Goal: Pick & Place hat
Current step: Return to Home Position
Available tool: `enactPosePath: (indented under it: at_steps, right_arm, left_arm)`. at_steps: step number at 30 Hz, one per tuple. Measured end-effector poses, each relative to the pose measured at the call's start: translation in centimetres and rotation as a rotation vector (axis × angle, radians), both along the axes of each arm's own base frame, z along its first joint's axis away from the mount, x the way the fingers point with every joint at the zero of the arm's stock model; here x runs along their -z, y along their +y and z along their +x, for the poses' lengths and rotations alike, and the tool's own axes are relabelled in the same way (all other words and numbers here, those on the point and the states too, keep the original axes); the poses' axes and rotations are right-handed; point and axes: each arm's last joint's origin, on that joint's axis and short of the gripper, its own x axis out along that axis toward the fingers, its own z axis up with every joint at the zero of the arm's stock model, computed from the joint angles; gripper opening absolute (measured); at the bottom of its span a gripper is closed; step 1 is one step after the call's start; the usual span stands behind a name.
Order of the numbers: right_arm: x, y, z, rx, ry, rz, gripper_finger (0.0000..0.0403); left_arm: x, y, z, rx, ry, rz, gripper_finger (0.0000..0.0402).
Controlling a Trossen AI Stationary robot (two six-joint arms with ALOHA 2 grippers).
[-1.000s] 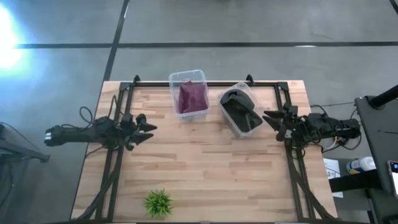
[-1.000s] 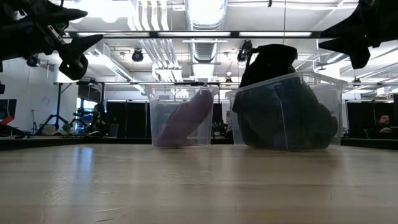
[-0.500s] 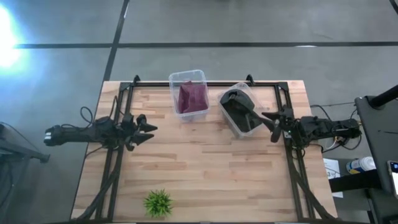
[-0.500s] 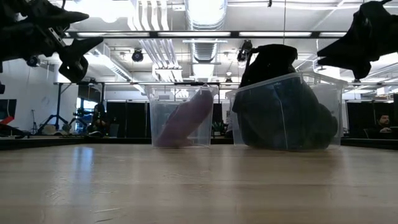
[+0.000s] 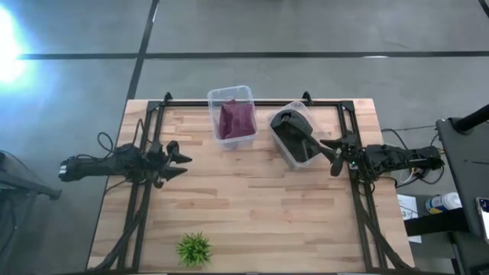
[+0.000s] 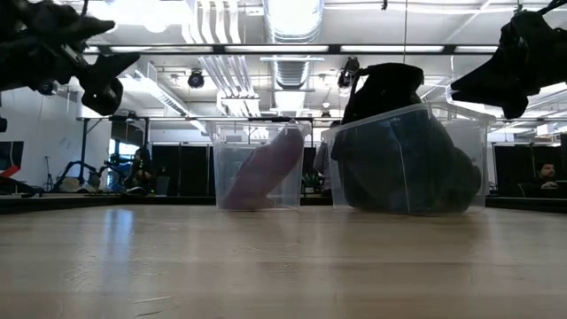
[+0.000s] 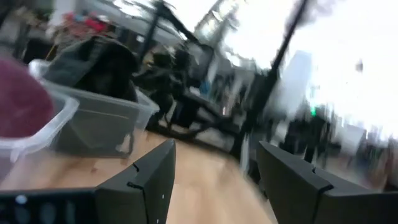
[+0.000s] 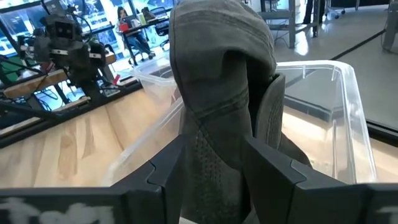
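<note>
A dark hat (image 5: 294,134) sits in a clear bin (image 5: 284,156) at the far right of the table, its crown sticking up above the rim (image 6: 385,84). A purple hat (image 5: 235,118) lies in a second clear bin (image 5: 229,92) to its left. My right gripper (image 5: 331,156) is open, just right of the dark hat's bin and above the table. In the right wrist view its fingers (image 8: 165,171) stand on either side of the hat's raised crown (image 8: 217,81). My left gripper (image 5: 182,160) is open and empty over the table's left side.
A small green plant (image 5: 193,248) stands near the table's front left. Black frame rails (image 5: 141,191) run along both sides of the table. The wooden middle (image 5: 252,198) between the arms holds nothing.
My right gripper has gone a little toward the table's left, closer to the dark hat's bin, has come down slightly and has turned about its own axis. The hats and bins have stayed where they were.
</note>
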Motion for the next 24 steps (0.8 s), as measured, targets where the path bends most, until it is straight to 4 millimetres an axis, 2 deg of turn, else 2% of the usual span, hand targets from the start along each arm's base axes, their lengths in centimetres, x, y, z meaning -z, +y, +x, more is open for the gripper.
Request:
enactPosePath:
  at_steps: [4,7,11,17,24]
  right_arm:
    - [0.3,0.0,0.1,0.0,0.011,-0.002,0.0145]
    - [0.4,0.0,0.1,-0.001,0.014,-0.002,0.0142]
    - [0.5,0.0,0.1,-0.001,0.015,-0.002,0.0141]
    - [0.5,0.0,0.1,-0.001,0.015,-0.002,0.0146]
    - [0.5,0.0,0.1,-0.002,0.015,-0.002,0.0139]
  left_arm:
    - [1.1,0.0,0.1,-0.015,0.085,0.291,0.0218]
    - [1.4,0.2,0.1,-0.112,0.11,0.422,0.0218]
    - [1.4,0.5,0.1,-0.193,0.132,0.407,0.0218]
    - [1.4,0.5,0.2,-0.19,0.133,0.316,0.0218]
    - [1.4,0.5,0.2,-0.19,0.136,0.307,0.0218]
